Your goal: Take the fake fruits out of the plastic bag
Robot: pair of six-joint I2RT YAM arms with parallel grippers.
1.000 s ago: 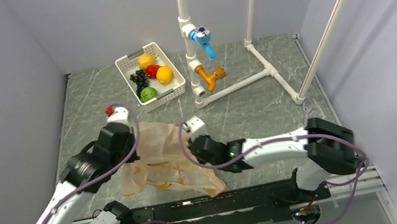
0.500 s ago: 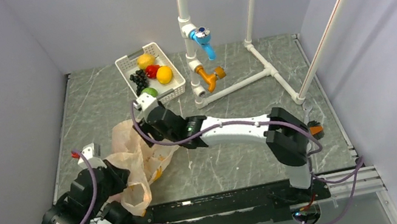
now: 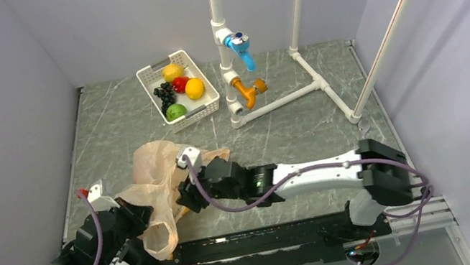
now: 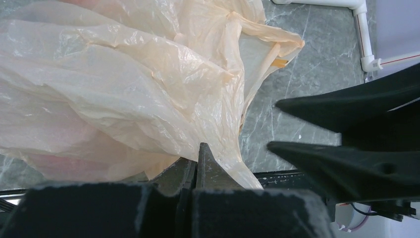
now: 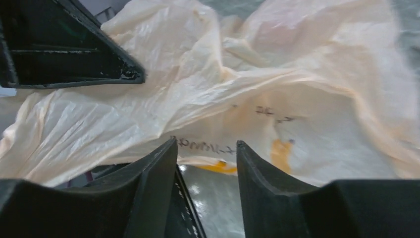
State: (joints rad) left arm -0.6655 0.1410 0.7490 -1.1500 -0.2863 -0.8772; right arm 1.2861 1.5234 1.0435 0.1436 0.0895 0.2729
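Two claws meet at the plastic bag (image 3: pixel 156 167), which lies crumpled on the near-left part of the bench (image 3: pixel 304 127). The left claw (image 3: pixel 138 212), pressed together, pinches a fold of its film. Just right of it, the right claw (image 3: pixel 182 194) is spread, its tips close to the bag's yellow-printed side, with nothing between them. Farther back, a white basket (image 3: pixel 204 112) holds black grapes (image 3: pixel 165 95), a round green fruit (image 3: pixel 175 111), a lemon (image 3: pixel 172 71), a red apple (image 3: pixel 180 84) and an orange (image 3: pixel 194 88).

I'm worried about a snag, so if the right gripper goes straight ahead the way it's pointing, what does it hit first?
The plastic bag: the right gripper points at its crumpled printed side, which looks close ahead.
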